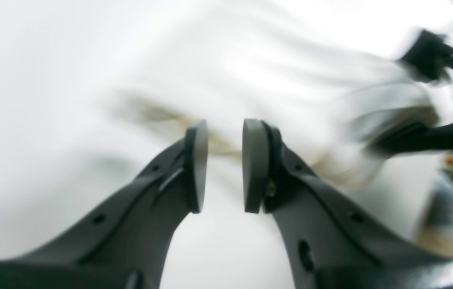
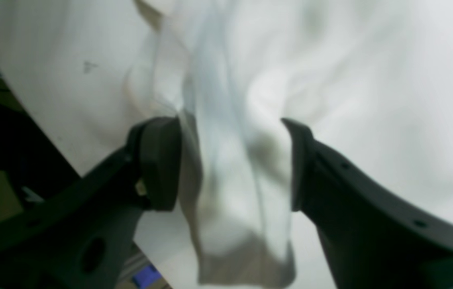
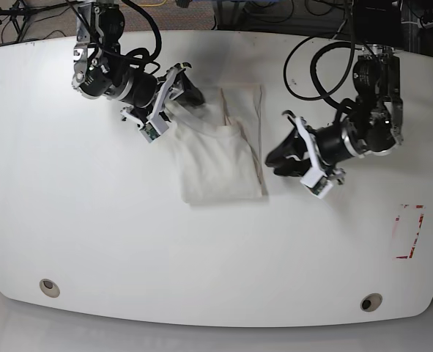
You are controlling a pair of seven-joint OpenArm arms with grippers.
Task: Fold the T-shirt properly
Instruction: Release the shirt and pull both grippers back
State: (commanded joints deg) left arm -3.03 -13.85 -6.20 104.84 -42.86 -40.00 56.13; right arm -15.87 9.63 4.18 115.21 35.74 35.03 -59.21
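The cream T-shirt (image 3: 223,158) lies partly folded at the middle of the white table. Its left part (image 3: 176,114) rises toward my right gripper (image 3: 181,94). In the right wrist view a blurred bunch of the shirt (image 2: 234,168) fills the gap of my right gripper (image 2: 234,162). Its jaws stand wide apart, and the cloth touches both pads. My left gripper (image 3: 276,158) hovers just right of the shirt. In the left wrist view my left gripper (image 1: 225,164) is slightly open and empty, above the shirt's edge (image 1: 250,80). No logo patch shows.
The table (image 3: 91,235) has a red marked rectangle (image 3: 409,231) at the right and two round holes near the front edge (image 3: 49,287). Cables hang behind the table's far edge. The right arm's gripper shows in the left wrist view (image 1: 431,52).
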